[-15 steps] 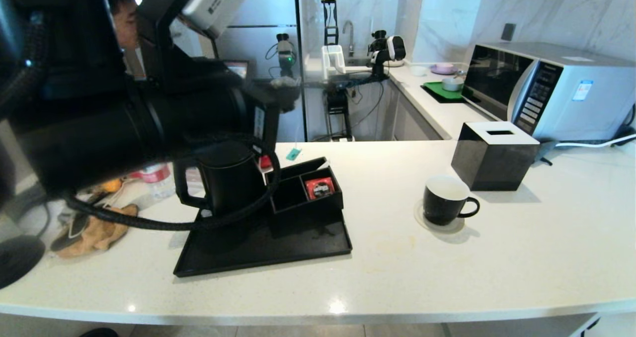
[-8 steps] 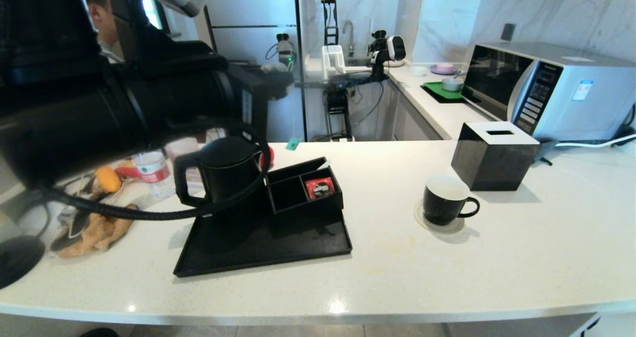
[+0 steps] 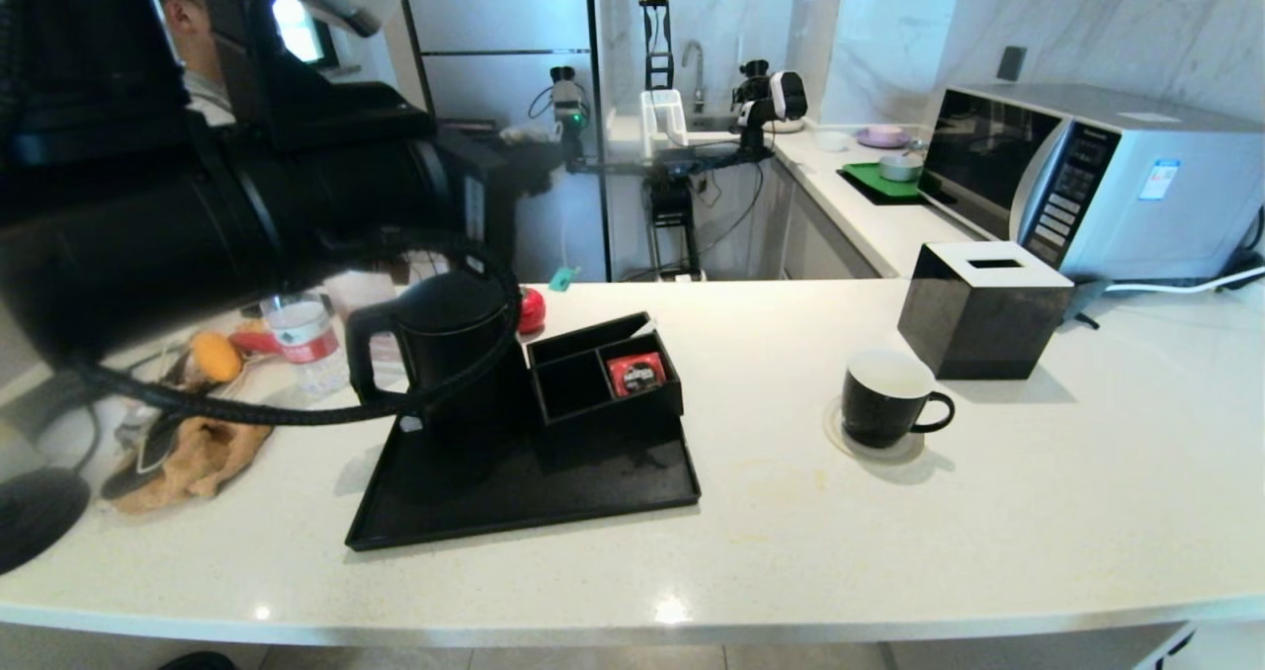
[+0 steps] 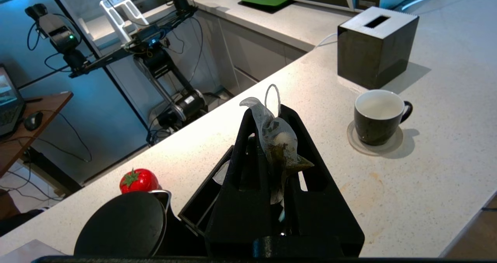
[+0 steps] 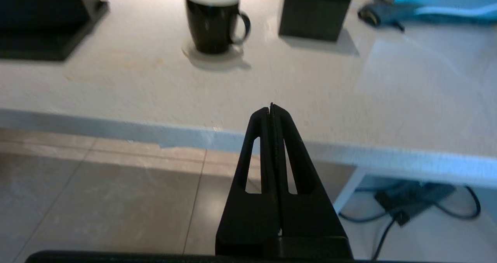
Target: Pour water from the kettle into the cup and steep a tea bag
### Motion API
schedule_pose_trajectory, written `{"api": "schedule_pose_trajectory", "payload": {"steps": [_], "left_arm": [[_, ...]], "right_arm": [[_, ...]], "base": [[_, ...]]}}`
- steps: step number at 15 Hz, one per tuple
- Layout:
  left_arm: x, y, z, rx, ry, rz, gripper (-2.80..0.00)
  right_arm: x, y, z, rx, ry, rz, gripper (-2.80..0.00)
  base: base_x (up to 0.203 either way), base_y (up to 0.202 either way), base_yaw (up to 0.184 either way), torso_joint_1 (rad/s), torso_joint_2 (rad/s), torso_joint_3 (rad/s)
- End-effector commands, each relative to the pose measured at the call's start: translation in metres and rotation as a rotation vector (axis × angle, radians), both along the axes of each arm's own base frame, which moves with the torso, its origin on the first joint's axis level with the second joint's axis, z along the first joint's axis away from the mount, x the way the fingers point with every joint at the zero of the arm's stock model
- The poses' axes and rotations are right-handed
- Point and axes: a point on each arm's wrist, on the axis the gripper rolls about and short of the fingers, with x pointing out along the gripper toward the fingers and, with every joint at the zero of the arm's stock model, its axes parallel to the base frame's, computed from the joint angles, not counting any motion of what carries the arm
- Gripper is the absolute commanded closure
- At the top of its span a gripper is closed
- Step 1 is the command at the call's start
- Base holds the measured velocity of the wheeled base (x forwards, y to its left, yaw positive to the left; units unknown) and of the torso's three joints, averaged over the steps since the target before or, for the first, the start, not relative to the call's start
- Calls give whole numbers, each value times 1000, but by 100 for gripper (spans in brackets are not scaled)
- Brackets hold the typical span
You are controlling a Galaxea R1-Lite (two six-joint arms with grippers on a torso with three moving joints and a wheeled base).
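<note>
No text, label or number can be read anywhere.

A white speckled stone countertop (image 3: 791, 551) carries everything. Toward its left lies a flat black rectangular tray (image 3: 524, 492). Right of centre a black mug with white inside (image 3: 889, 398) stands on a round translucent coaster (image 3: 870, 448), near a black cube tissue box (image 3: 981, 309). At the far left are a clear plastic bottle (image 3: 301, 339), a tan cloth (image 3: 188, 458) and a red strawberry-shaped object (image 4: 139, 180).
</note>
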Motion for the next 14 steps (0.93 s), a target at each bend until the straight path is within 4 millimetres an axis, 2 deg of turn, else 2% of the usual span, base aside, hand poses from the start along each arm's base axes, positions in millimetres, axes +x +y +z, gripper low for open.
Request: {"api": "schedule_pose_trajectory", "payload": {"steps": [1, 3, 5, 8, 11, 14], "left_arm": [[5, -4, -4, 11, 11, 0, 0], [9, -7, -7, 17, 18, -4, 0], [10, -10, -9, 21, 24, -13, 0], [15, -13, -9, 24, 27, -12, 0], [18, -16, -11, 27, 30, -7, 0], [20, -17, -13, 31, 35, -5, 0]], "right_arm": [[-4, 0, 19, -3, -38, 16, 0], [-1, 1, 47, -6, -28, 44, 0], [11, 2, 80, -15, -10, 114, 0], [50, 8, 126, -46, 36, 319, 0], [103, 16, 149, -93, 83, 556, 0], [144, 36, 155, -127, 81, 775, 0]], "base": [[0, 0, 0, 0, 0, 0], [0, 0, 0, 0, 0, 0], [0, 0, 0, 0, 0, 0], [0, 0, 0, 0, 0, 0], [0, 0, 0, 0, 0, 0], [0, 0, 0, 0, 0, 0]]}}
